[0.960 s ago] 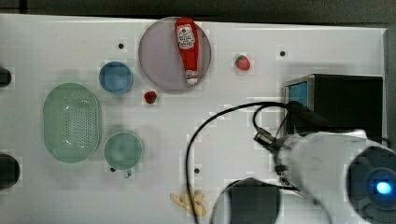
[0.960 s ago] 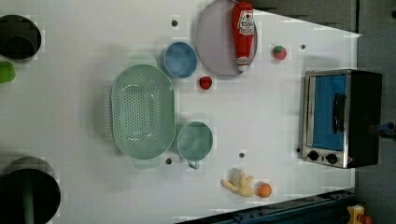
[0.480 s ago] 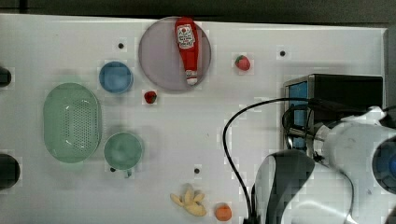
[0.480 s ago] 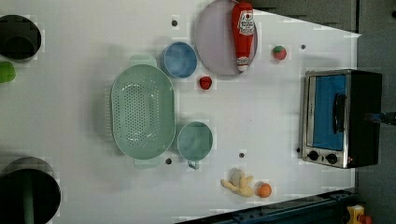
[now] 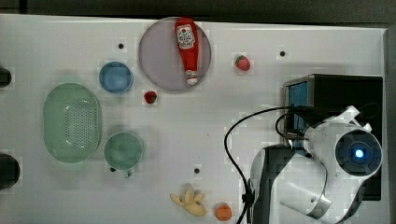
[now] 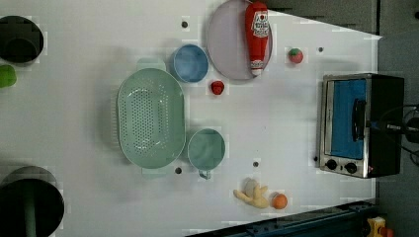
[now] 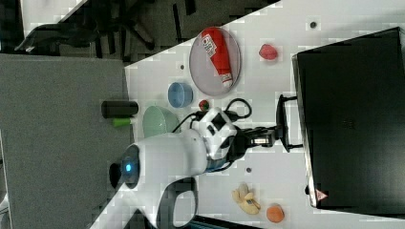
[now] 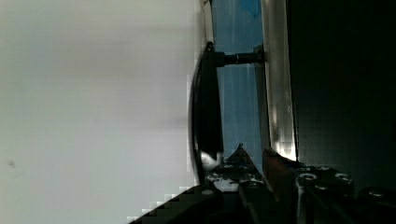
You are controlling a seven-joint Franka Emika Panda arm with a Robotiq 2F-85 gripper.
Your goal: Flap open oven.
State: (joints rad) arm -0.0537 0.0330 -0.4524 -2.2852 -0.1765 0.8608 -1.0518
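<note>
Hand (image 7: 279,135) puts its fingers behind the boxy steel-framed oven's (image 7: 351,119) slim black bar handle (image 7: 282,123).

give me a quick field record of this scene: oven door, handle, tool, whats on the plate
oven: at the left view's right edge of the table
door: shut, blue glass flush in its silver frame
handle: black bar standing off the door
tool: at the handle, both fingers on the door side of the bar
plate: holds a ketchup bottle lying on its side
</note>
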